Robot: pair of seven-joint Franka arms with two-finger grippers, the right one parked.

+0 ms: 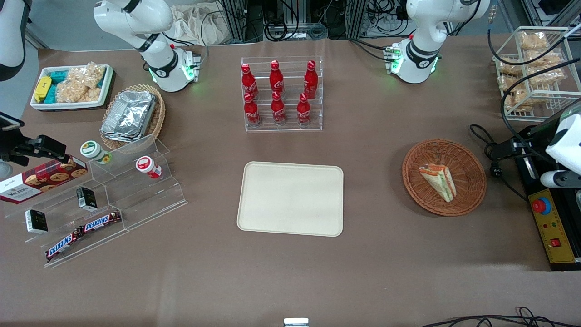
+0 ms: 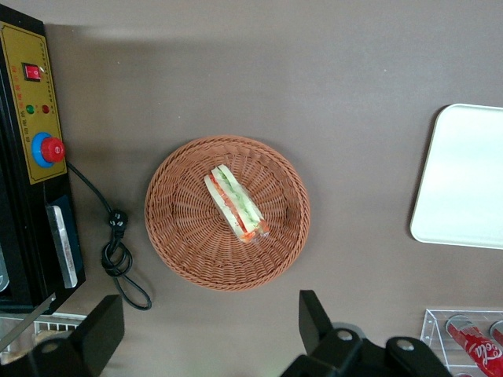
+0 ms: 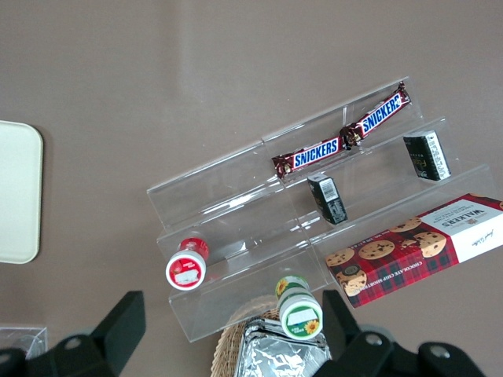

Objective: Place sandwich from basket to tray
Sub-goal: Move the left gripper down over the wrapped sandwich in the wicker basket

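Sandwich: lies on its side inside the basket, a wrapped wedge with pale bread and green, orange and red layers; centre-right of the front view.
Basket: round reddish-brown wicker, flat on the brown table, toward the working arm's end; it holds only the sandwich.
Tray: cream rectangle with rounded corners, in the middle of the front view, well apart from the basket, nothing on it.
Gripper: in the wrist view its two dark fingers stand wide apart, with bare table between them; it hangs above the table beside the basket, touching neither basket nor sandwich.
Sandwich in the wrist view: near the middle of the basket, filling layers facing up.
Control box: yellow panel with a red button, at the right edge of the front view, near the basket.
Bottle rack: clear stand with six red bottles, upper centre of the front view, farther from the front camera than the tray.
Clear stepped shelf: lower left of the front view, toward the parked arm's end, carrying snack bars and small jars.
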